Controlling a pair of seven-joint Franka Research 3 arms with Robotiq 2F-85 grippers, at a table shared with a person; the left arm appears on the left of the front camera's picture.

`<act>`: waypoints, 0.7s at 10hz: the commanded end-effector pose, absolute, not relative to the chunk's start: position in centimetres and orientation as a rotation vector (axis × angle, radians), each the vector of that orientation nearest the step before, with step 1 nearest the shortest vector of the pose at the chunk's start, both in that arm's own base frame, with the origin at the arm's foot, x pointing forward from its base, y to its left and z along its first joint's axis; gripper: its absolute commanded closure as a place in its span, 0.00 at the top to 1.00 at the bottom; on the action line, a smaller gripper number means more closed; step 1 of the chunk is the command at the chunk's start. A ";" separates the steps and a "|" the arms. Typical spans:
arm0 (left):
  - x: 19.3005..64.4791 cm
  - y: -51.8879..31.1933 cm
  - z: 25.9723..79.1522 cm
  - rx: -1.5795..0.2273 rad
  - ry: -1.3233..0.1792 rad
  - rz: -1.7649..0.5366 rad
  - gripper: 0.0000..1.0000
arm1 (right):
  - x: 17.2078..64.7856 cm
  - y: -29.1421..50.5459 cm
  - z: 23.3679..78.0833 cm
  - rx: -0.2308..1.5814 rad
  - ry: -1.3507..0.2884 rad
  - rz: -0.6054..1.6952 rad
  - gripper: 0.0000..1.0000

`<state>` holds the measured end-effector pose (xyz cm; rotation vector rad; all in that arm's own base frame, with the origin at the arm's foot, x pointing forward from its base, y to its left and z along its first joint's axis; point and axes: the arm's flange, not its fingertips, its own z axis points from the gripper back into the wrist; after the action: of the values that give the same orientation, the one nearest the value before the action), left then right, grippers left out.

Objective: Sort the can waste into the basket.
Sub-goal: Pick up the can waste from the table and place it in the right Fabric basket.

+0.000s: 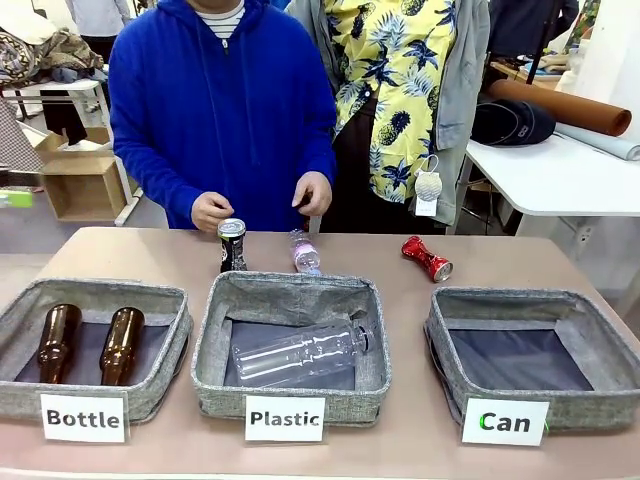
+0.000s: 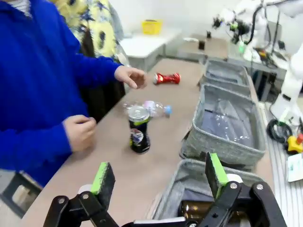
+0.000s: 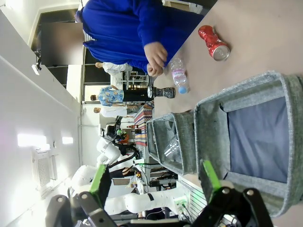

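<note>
A slim dark can [image 1: 232,245] with a silver top stands upright on the table behind the middle basket, just in front of the person's hand [image 1: 210,211]. A crushed red can [image 1: 428,258] lies on its side farther right. The grey "Can" basket [image 1: 610,362] sits at the front right with nothing in it. In the left wrist view my left gripper [image 2: 161,182] is open, hovering over the table's near left end, with the dark can [image 2: 138,129] and red can [image 2: 166,78] well ahead of it. My right gripper [image 3: 152,182] is open off to the right of the "Can" basket [image 3: 211,127], the red can [image 3: 214,43] beyond.
The "Plastic" basket [image 1: 375,340] holds a clear bottle [image 1: 300,353]; the "Bottle" basket [image 1: 170,345] holds two brown bottles [image 1: 88,343]. A small clear bottle [image 1: 304,252] lies on the table between the cans. A person in blue stands at the far edge with both hands by the cans.
</note>
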<state>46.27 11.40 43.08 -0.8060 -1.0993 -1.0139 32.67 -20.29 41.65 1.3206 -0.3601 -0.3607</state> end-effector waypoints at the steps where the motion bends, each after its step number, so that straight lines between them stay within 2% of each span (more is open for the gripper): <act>1: 50.0 5.5 42.1 -0.786 -0.999 -1.090 1.00 | 32.6 -20.3 41.7 1.324 -0.379 -0.339 1.00; 4: 54.8 -0.9 38.7 -0.790 -0.800 -1.228 1.00 | 32.6 -20.3 41.7 1.324 -0.379 -0.339 1.00; 7: 57.6 -2.5 37.3 -0.781 -0.770 -1.211 1.00 | 32.6 -20.3 41.7 1.324 -0.379 -0.339 1.00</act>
<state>57.02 -3.08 36.21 -0.7726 -0.7902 -1.2201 32.67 -20.28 41.65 1.3205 -0.3598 -0.3607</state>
